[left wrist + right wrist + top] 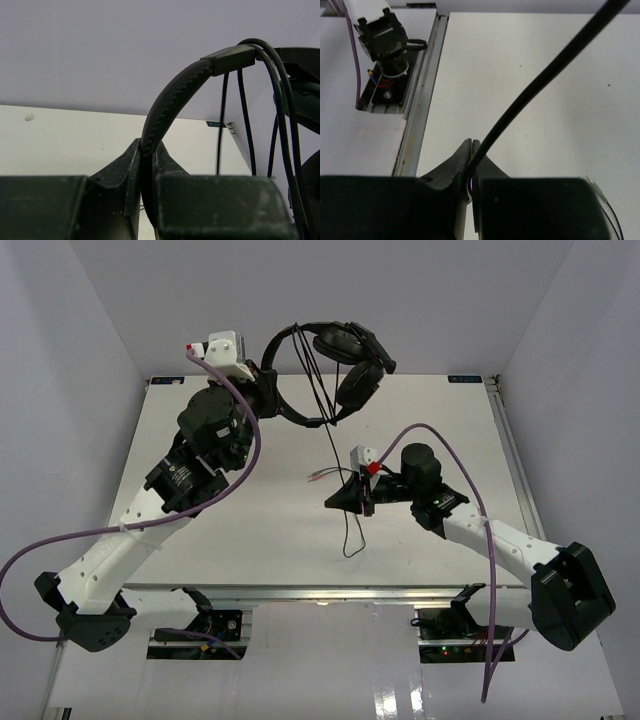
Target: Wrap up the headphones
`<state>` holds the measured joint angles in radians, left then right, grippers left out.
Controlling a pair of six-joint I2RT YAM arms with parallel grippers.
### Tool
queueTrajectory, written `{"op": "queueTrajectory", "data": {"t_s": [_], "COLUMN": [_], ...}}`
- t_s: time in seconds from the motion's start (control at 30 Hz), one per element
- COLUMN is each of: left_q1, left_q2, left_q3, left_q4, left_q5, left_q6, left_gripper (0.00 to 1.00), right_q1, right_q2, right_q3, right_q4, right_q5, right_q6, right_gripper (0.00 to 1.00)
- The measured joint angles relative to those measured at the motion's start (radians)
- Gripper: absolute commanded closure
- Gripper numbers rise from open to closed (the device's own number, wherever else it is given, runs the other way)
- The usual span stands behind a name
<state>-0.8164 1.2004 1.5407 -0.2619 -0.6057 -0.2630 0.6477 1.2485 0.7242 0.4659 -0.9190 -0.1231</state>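
Observation:
The black headphones (335, 345) hang in the air above the table's far edge, both earcups (358, 385) dangling to the right. My left gripper (268, 392) is shut on the headband (172, 97), which stands pinched between its jaws (148, 150). Loops of the thin black cord (246, 130) are draped over the headband. From there the cord (335, 445) drops to my right gripper (334, 502), low over the middle of the table. That gripper (471, 146) is shut on the cord (545, 75). The cord's tail (346, 545) and plug (597, 192) lie on the table.
The white table (220, 530) stretches under both arms. A metal rail (422, 100) runs along its near edge, beside an arm base (385, 40). Purple robot cables (250, 440) trail along both arms. Grey walls enclose the back and sides.

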Motion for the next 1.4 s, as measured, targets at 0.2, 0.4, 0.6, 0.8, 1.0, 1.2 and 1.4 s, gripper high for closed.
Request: {"op": "queueTrajectory", "data": {"t_s": [0.2,0.4,0.6,0.8,1.0,1.2,1.4], "left_q1": [0.006,0.055,0.158,0.179,0.186,0.185,0.187], "left_q2": [0.012,0.058,0.163,0.244,0.247,0.217,0.128], "left_q3": [-0.036,-0.086,-0.124,-0.214,-0.377,-0.478,-0.532], "left_q4": [0.001,0.03,0.03,0.031,0.034,0.047,0.039], "left_q5": [-0.094,-0.153,-0.14,-0.117,-0.06,0.066,0.178], "left_q6": [0.087,0.146,0.123,0.116,0.111,0.099,0.137], "left_gripper": [1.0,1.0,1.0,1.0,1.0,1.0,1.0], "right_q1": [0.03,0.049,0.065,0.095,0.101,0.107,0.107], "right_q2": [-0.079,-0.114,-0.117,-0.116,-0.117,-0.105,-0.092], "right_q3": [0.046,0.155,0.246,0.296,0.377,0.394,0.394], "right_q4": [-0.354,-0.606,-0.723,-0.832,-0.89,-0.889,-0.879], "right_q5": [0.112,0.218,0.325,0.545,0.768,0.909,0.974], "right_q6": [-0.268,-0.465,-0.566,-0.652,-0.728,-0.775,-0.802], "right_gripper": [0.92,0.92,0.92,0.92,0.92,0.92,0.9]}}
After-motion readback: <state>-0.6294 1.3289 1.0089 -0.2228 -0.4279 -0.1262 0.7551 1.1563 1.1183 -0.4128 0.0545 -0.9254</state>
